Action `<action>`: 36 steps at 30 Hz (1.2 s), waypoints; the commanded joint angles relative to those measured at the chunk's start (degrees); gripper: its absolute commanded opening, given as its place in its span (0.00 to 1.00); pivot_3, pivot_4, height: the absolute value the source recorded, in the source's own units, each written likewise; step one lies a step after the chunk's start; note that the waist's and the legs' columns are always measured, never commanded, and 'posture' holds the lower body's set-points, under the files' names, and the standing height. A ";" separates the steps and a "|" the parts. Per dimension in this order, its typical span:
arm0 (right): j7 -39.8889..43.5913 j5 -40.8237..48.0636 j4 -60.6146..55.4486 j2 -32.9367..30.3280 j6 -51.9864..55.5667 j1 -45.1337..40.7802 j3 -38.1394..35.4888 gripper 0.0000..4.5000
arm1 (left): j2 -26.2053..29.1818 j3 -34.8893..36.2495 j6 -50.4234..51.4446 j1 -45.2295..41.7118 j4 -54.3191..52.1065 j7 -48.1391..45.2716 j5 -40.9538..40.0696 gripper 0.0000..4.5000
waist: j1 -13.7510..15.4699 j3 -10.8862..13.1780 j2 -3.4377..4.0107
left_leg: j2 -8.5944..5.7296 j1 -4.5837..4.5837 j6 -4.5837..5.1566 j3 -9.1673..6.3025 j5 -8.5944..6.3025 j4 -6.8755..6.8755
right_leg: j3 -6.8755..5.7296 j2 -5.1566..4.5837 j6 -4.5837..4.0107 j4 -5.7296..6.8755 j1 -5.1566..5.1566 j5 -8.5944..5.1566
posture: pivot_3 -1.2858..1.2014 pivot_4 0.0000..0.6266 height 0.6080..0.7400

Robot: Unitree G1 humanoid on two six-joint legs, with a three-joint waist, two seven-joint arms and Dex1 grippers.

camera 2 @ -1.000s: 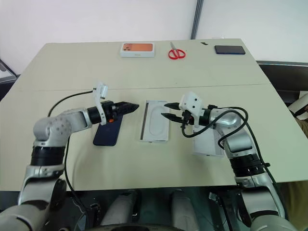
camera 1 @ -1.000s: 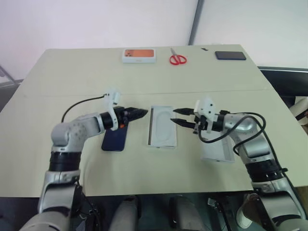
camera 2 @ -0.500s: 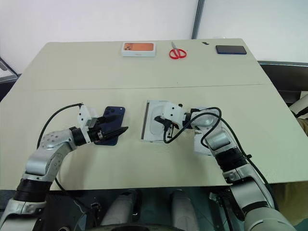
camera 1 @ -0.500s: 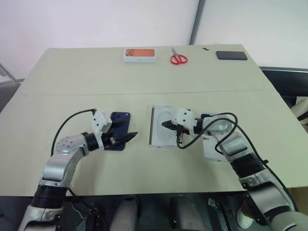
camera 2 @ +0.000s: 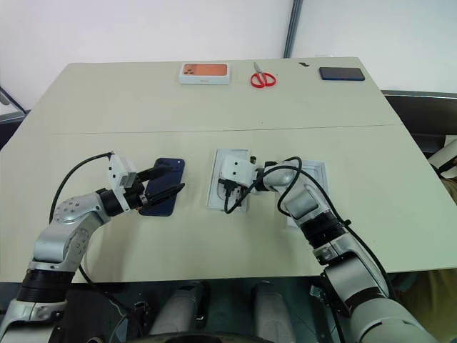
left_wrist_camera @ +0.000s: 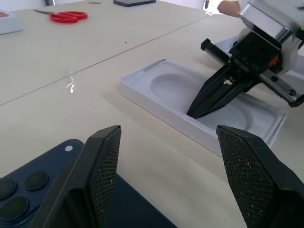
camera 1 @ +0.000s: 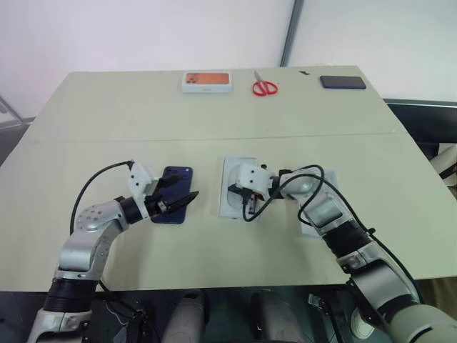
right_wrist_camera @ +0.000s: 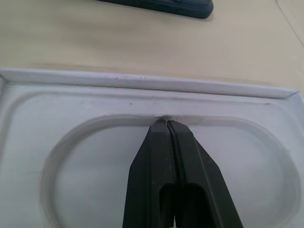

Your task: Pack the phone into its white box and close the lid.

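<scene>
The right gripper (camera 1: 243,191), jaws pressed together, is set in the insert (camera 1: 235,194) of the white box (camera 2: 218,158), while the left gripper (camera 1: 178,196), jaws spread, is held over the phone (camera 1: 173,205) on the surface (camera 1: 214,114); insert removal is judged next.

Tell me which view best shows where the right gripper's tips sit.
The right wrist view: the shut right gripper presses at the oval recess edge of the white insert. The left wrist view shows it sideways; head views show it small.
</scene>
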 commanded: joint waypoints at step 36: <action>6.02 -2.96 4.62 -6.80 -11.66 -1.94 0.15 0.01 | 0.19 2.29 3.13 -1.40 -0.86 3.39 -0.64 0.76 | 0.30 -0.01 0.01 | 0.02 0.05 0.00 -0.02 0.00 0.02 | 0.01 0.10 -0.03 -0.01 0.09 0.01 | 0.52 0.24 1.00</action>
